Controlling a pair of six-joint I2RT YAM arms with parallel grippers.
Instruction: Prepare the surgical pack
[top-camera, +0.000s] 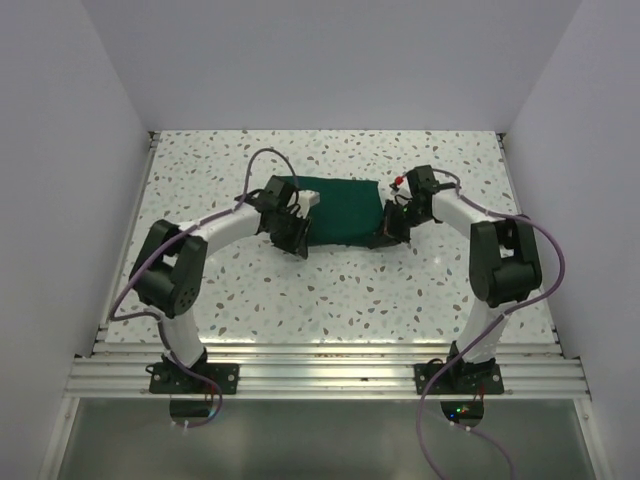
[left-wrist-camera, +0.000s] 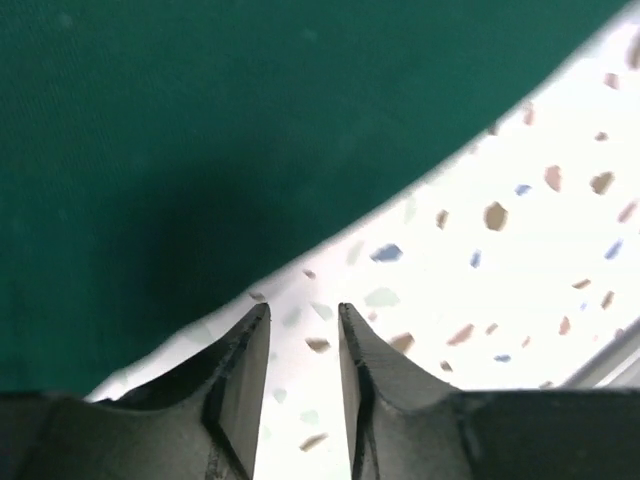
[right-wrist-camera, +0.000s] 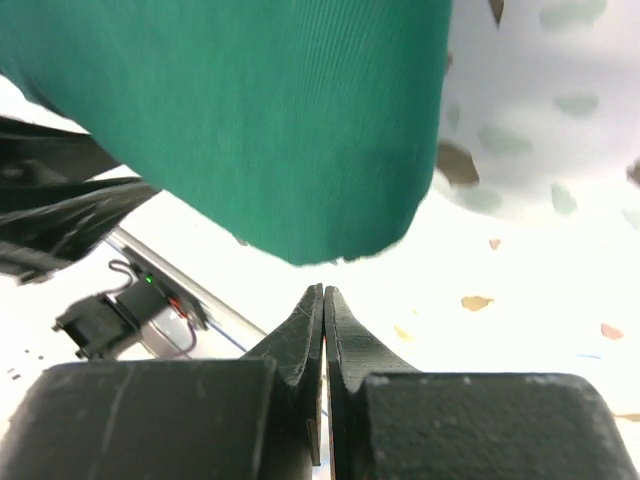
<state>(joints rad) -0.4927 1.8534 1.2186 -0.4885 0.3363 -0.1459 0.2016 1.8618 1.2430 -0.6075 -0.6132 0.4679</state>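
The surgical pack (top-camera: 345, 208) shows as a dark green cloth lying flat on the speckled table, between the two arms. My left gripper (top-camera: 297, 238) is at its left end. In the left wrist view this gripper (left-wrist-camera: 303, 312) is open, with only bare table in the gap, and the green cloth (left-wrist-camera: 200, 150) lies just beyond the fingertips. My right gripper (top-camera: 388, 232) is at the cloth's right end. In the right wrist view it (right-wrist-camera: 323, 291) is shut on nothing, a little short of the cloth's rounded corner (right-wrist-camera: 300, 140).
The speckled table (top-camera: 330, 290) has white walls at the left, right and back. An aluminium rail (top-camera: 330, 375) carrying both arm bases runs along its near edge. The left arm (right-wrist-camera: 50, 210) and a small electronics board (right-wrist-camera: 120, 315) show in the right wrist view.
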